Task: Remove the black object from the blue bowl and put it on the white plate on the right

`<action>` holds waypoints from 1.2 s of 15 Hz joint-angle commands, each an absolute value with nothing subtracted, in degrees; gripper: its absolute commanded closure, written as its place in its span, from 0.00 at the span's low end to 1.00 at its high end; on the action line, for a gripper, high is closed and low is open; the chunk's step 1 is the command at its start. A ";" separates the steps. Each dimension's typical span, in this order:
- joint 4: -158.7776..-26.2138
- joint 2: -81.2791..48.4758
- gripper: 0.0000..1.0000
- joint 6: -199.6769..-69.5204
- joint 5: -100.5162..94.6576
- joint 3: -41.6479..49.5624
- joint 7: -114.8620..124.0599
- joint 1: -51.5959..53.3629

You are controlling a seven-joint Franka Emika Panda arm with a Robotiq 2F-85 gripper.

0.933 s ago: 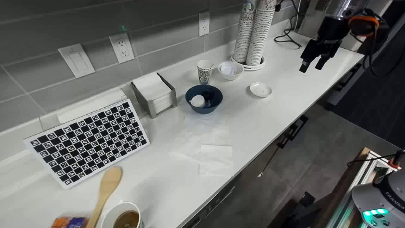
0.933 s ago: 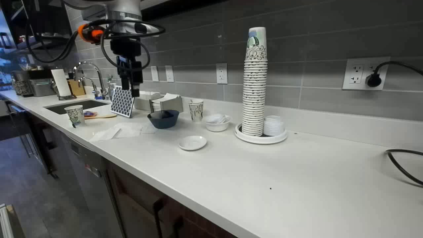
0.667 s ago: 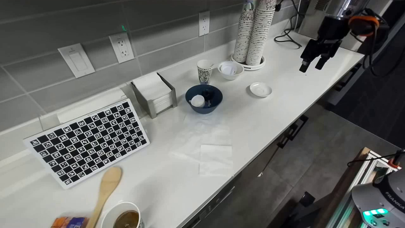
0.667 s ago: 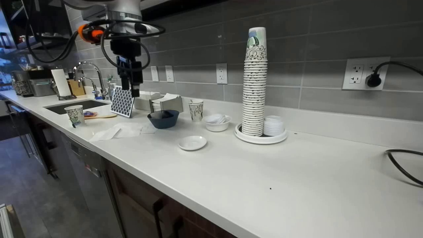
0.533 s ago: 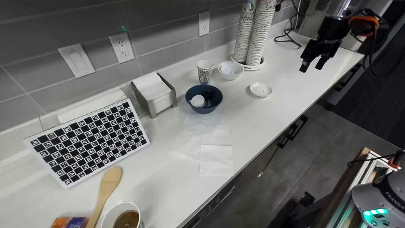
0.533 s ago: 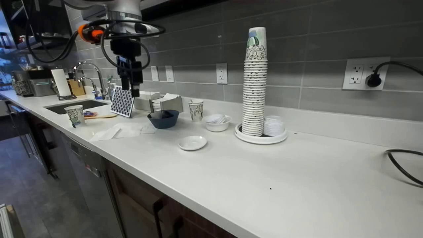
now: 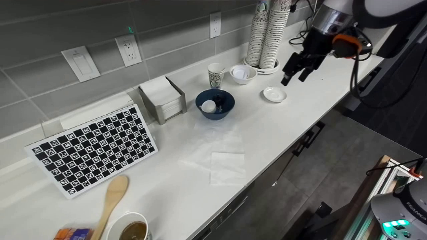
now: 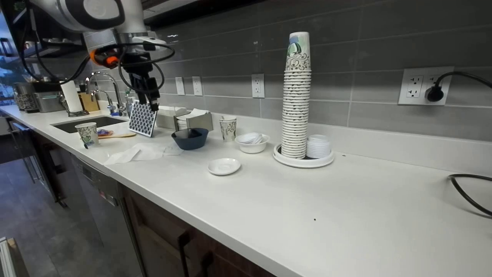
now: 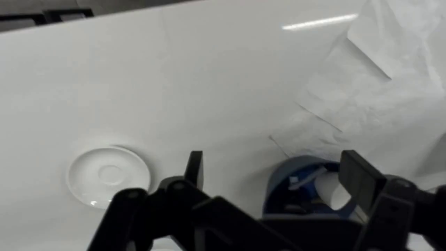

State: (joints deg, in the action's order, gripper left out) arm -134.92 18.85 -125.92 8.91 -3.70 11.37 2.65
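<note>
The blue bowl [image 7: 213, 115] stands on the counter and also shows in an exterior view [image 8: 191, 143] and the wrist view [image 9: 276, 176]. Inside it lie the black object [image 7: 219, 99], a dark lump whose shape is unclear, and a small white cup [image 7: 208, 106]. In the wrist view the bowl's inside is dark and partly hidden by my gripper. The white plate [image 7: 275, 95] lies flat and bare, also in an exterior view [image 8: 224, 166] and the wrist view [image 9: 109, 176]. My gripper [image 7: 293, 80] is open, empty, tilted and above the counter near the plate; its fingers spread wide in the wrist view [image 9: 272, 160].
A white bowl [image 7: 243, 80] and a patterned paper cup [image 7: 216, 79] stand behind the blue bowl. Tall cup stacks [image 7: 267, 43] stand farther back. A napkin holder [image 7: 163, 103] and a checkered board [image 7: 93, 150] stand along the wall. Napkins [image 7: 228, 168] lie near the counter's front edge.
My arm has moved along the counter toward the plate and bowl, and the gripper has tilted. The gripper stays open. The bowl, its contents and the plate have not moved.
</note>
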 commanded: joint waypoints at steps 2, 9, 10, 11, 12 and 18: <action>-129.50 4.71 0.00 -145.64 4.41 -11.59 25.13 3.60; -125.71 -3.38 0.00 -146.75 -5.34 -9.22 34.23 5.88; -125.77 -3.30 0.00 -146.76 -5.35 -9.20 34.17 5.91; -125.89 -2.81 0.00 -146.75 -5.37 -9.29 34.19 5.90; -125.00 -3.62 0.00 -147.88 -4.73 -9.30 33.58 5.95; -117.14 -11.99 0.00 -148.95 -6.64 -7.82 36.54 8.06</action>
State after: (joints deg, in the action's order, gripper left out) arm -122.69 -6.38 -148.59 -5.62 -9.56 34.67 5.89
